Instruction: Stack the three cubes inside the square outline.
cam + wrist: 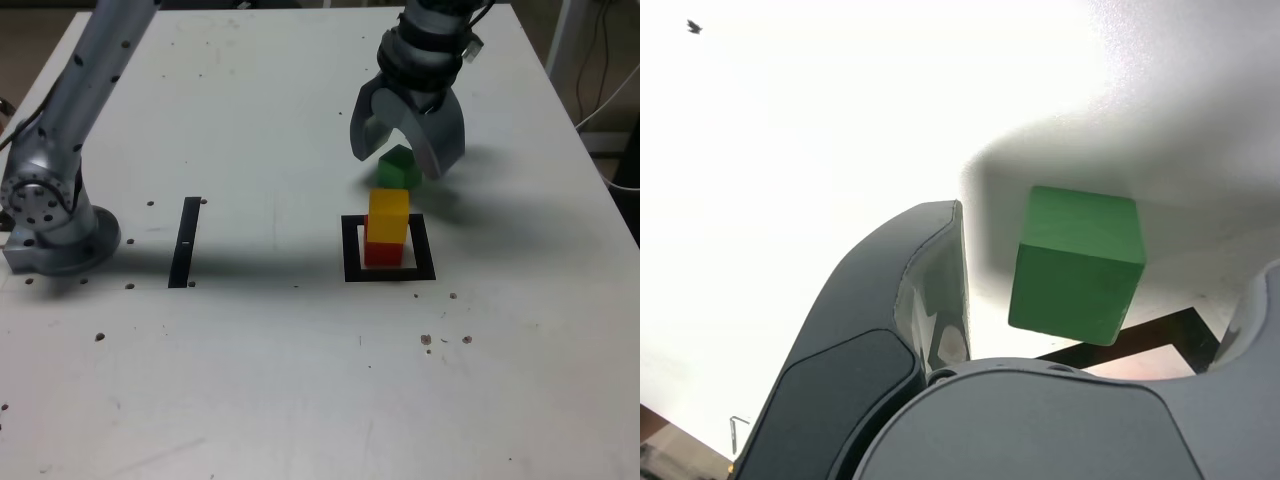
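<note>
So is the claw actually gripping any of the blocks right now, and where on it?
No, nothing is held: the gripper is open above the green cube.

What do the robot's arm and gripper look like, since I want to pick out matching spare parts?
The arm is a grey tube dotted with dark spots, with a cable alongside. The gripper has broad, curved grey jaws, with inset panels outlined by dark seams; its mount is black.

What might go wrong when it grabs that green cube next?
The gripper hangs open over the green cube, close behind the yellow cube; a jaw might knock the stack. The yellow cube sits on the red cube with nothing bracing it, so a bump could topple it.
</note>
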